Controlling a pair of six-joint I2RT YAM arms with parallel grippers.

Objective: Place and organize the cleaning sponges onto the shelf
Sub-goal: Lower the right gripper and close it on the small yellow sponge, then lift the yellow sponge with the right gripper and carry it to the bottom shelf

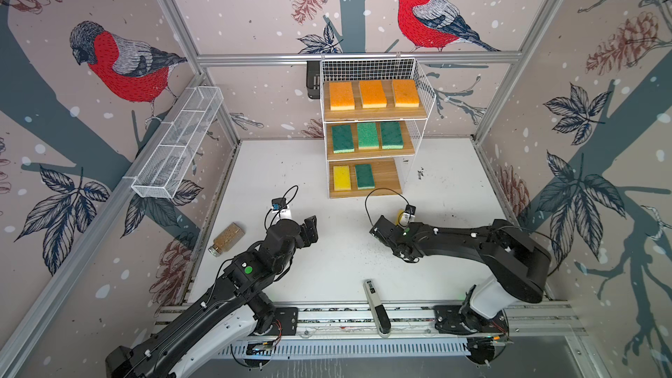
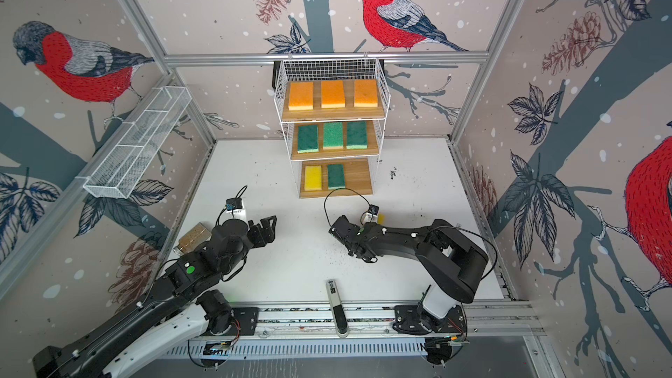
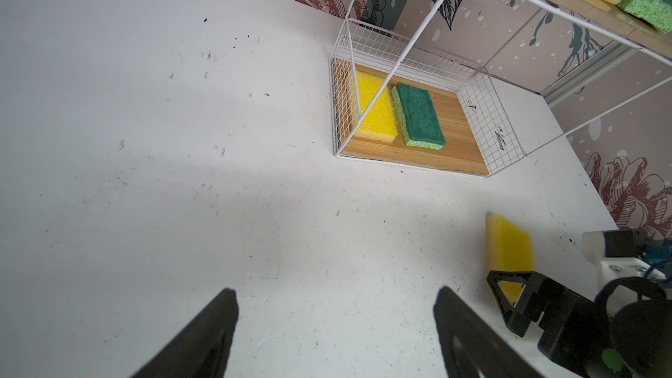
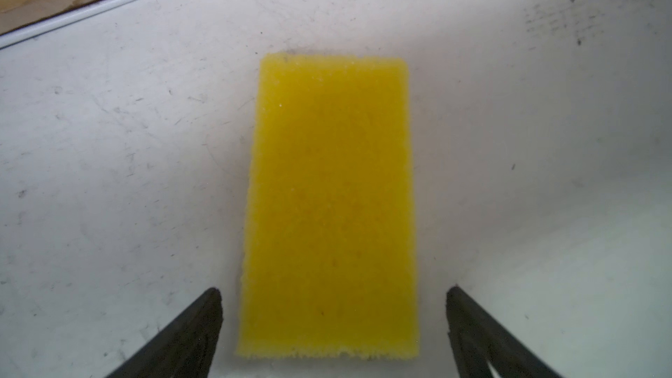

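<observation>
The shelf (image 1: 409,101) stands at the back of the table. Its top board holds three orange sponges (image 1: 372,93), the middle board three green ones (image 1: 367,135). On the bottom board lie a yellow sponge (image 3: 374,107) and a green one (image 3: 418,118). Another yellow sponge (image 4: 331,205) lies flat on the table in front of the shelf, mostly hidden under the right wrist in both top views. My right gripper (image 4: 333,289) is open, its fingers standing either side of that sponge's near end without touching it. My left gripper (image 3: 335,289) is open over bare table, holding nothing.
A spice jar (image 1: 226,239) lies at the table's left edge. A white-and-black handheld device (image 1: 376,307) lies across the front rail. A white mesh trough (image 1: 178,143) hangs on the left wall.
</observation>
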